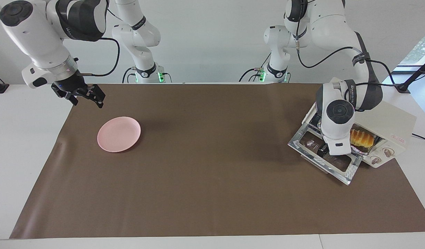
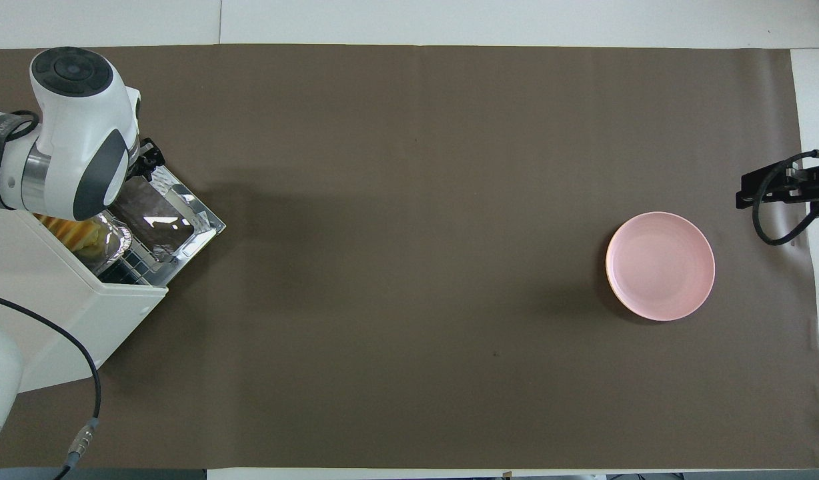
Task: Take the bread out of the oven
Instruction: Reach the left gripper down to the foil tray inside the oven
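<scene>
Illumination is bright, even and diffuse in both views. Daylight enters through a window [image 1: 422, 46] at the facing view's upper right edge. Shadows on the matte brown desk covering [image 1: 212, 173] are soft-edged: one beside the round pink plate [image 1: 119, 134], one beside the open cream-white toaster oven [image 1: 389, 128]. The oven's shiny metal-framed glass door [image 1: 325, 155] shows specular glare. Focus is sharp throughout.
</scene>
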Controlling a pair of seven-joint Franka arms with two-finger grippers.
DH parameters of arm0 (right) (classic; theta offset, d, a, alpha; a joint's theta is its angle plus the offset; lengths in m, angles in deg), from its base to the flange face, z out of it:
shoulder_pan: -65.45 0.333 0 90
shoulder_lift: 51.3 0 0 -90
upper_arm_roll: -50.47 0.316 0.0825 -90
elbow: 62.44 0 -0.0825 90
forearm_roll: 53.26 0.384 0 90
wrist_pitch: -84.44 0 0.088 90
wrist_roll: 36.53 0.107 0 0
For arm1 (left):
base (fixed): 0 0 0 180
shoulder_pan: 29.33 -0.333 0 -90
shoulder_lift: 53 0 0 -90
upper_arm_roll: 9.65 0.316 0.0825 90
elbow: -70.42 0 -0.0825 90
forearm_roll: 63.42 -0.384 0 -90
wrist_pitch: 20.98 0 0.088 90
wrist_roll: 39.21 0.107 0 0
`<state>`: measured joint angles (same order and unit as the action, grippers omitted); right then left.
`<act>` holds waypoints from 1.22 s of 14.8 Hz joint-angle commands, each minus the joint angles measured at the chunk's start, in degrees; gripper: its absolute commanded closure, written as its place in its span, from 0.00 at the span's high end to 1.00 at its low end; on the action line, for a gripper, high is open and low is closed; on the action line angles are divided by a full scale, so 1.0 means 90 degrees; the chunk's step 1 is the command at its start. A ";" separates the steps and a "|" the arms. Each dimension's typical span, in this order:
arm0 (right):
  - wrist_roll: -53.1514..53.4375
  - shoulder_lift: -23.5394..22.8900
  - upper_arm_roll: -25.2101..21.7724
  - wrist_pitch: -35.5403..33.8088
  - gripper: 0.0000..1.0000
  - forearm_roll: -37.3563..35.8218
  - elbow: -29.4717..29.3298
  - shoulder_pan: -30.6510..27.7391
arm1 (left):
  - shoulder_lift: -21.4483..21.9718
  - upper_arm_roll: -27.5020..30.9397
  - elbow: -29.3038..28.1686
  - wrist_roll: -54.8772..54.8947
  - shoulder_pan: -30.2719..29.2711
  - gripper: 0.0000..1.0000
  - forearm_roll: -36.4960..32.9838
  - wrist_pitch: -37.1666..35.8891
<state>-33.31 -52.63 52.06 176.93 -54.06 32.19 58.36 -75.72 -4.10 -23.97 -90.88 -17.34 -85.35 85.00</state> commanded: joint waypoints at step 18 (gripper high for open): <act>0.0052 0.0158 0.0058 0.0035 1.00 0.0109 0.0169 -0.0072 | -0.0239 0.0125 0.0391 -0.0069 0.0025 1.00 -0.0229 -0.0370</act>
<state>-33.31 -52.63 52.06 176.93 -54.06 32.19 58.36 -77.72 -3.30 -19.41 -91.01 -17.03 -86.22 80.57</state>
